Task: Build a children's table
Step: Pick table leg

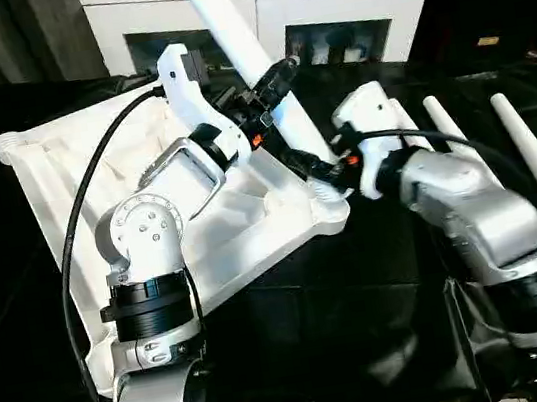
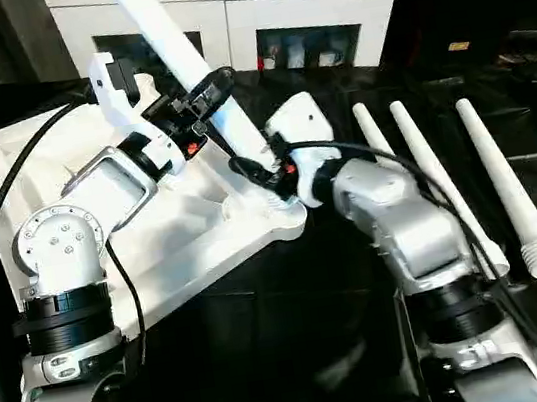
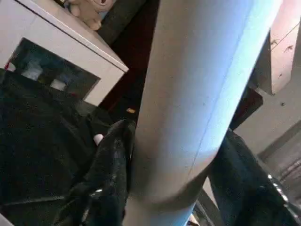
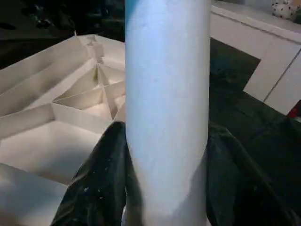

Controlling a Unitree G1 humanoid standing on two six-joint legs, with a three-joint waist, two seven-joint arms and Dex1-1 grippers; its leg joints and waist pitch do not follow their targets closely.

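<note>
Both silver forearms reach up to one white leg (image 1: pixel 266 80) that leans over the near corner socket of the upturned tabletop (image 1: pixel 93 177). Down by that socket, the right hand (image 1: pixel 330 170) is clamped on the leg's foot. Higher on the shaft, the left hand (image 1: pixel 268 95) has its fingers at either side, the near one against it. Three more legs (image 2: pixel 493 178) lie beside the right arm on the black worktop (image 1: pixel 364 298). Tilted so, the leg may jam or slip rather than seat.

A white leg (image 2: pixel 161 25) stands tilted at the upturned ribbed tabletop's (image 2: pixel 63 181) corner; three legs (image 2: pixel 493 178) lie beside it.
</note>
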